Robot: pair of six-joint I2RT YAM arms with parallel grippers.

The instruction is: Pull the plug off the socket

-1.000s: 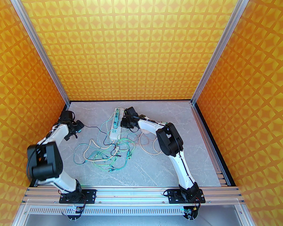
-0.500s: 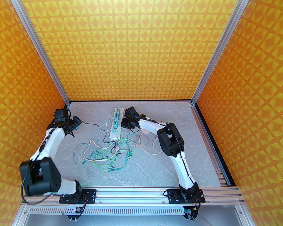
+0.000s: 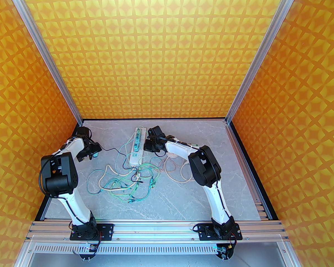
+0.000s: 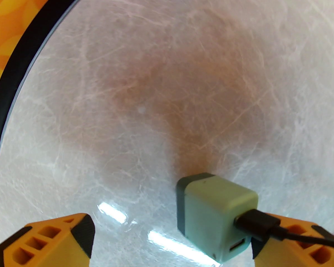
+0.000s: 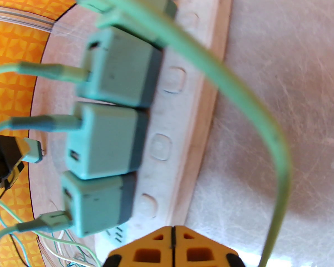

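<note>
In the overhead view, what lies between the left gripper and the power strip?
The top view shows a thin black cable running from the left gripper toward the power strip, plus green cable loops beside the strip; otherwise bare table.

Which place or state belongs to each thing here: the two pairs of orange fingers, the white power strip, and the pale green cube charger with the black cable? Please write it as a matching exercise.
Column one:
1. orange left fingers
2. orange right fingers
3. long white plastic power strip
4. pale green cube charger with black cable

Column two:
A. carries a row of plugged-in green chargers
B. spread wide apart
C. away from the strip, beside a left finger
D. closed tip to tip

Pairs: 1-B; 2-D; 3-A; 4-C.
</note>
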